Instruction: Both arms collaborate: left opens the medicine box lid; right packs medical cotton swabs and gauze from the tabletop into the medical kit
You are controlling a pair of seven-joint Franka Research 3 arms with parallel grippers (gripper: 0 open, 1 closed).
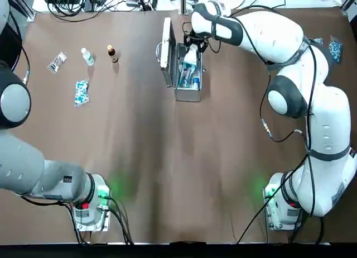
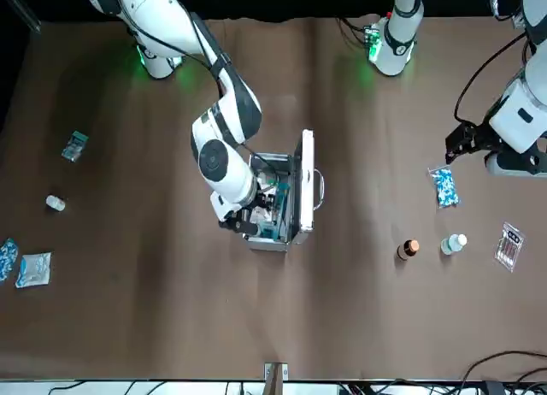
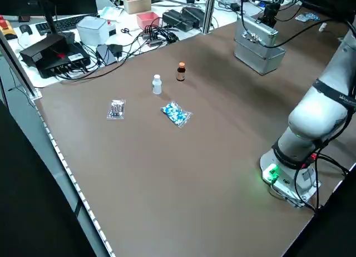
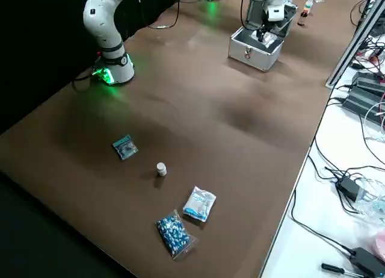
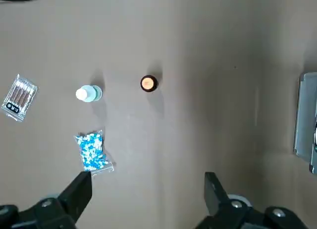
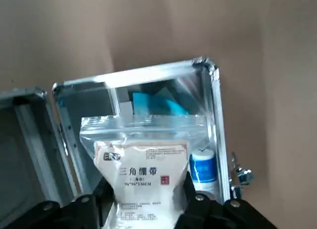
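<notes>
Showed brown across the wide flat tabletop (image 1: 167, 174), silver on the small rectangular aluminium case (image 4: 251, 55). Bore blue-and-white speckles on the clear plastic packet (image 5: 92, 150), black print and red square on the flat white packet (image 6: 143, 182).

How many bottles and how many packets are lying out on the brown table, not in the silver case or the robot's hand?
Bottles: 3 (brown, pale blue, white)
Packets: 5 (swab packet, two blue-speckled packets, teal sachet, white-and-blue packet)
Total: 8
</notes>
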